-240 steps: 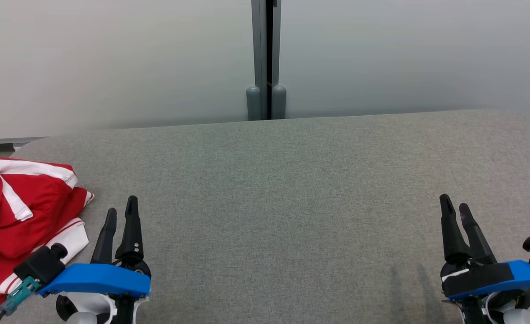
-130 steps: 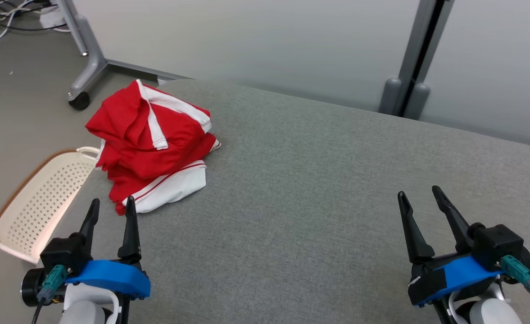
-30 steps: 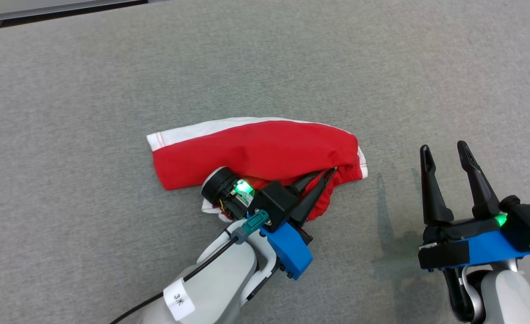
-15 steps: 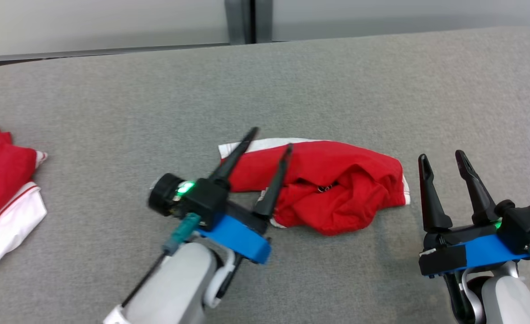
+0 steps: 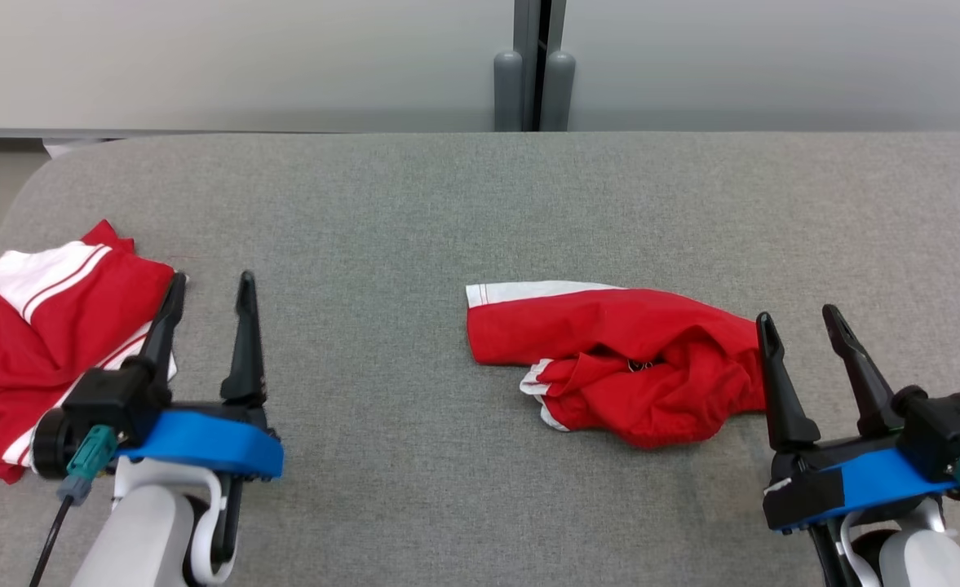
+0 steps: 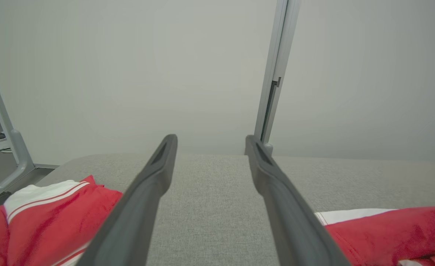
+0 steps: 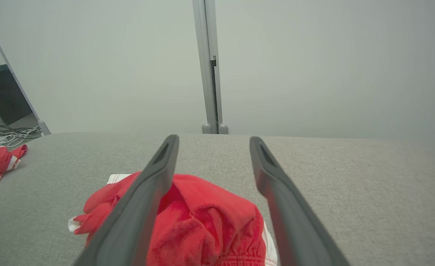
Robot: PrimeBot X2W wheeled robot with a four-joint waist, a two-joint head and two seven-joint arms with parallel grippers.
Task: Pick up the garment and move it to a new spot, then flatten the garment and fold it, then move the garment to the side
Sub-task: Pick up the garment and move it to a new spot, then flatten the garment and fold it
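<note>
A red garment with white trim point(image 5: 618, 367) lies crumpled on the grey padded table point(image 5: 447, 204), right of centre; it appears in the right wrist view point(image 7: 202, 221) and at the lower right of the left wrist view point(image 6: 387, 232). My right gripper point(image 5: 798, 326) stands open just right of it, with the left finger at the garment's edge and nothing between the fingers. My left gripper point(image 5: 210, 289) is open at the lower left, well away from that garment, holding nothing.
A second heap of red and white clothing point(image 5: 47, 334) lies at the table's left edge, beside my left gripper, seen too as the heap point(image 6: 47, 214). A grey partition post point(image 5: 533, 65) stands behind the table. Bare cloth lies between my left gripper and the first garment.
My left gripper let go of the red garment at the table's middle and drew back to the lower left, open. The camera has lifted and turned.
</note>
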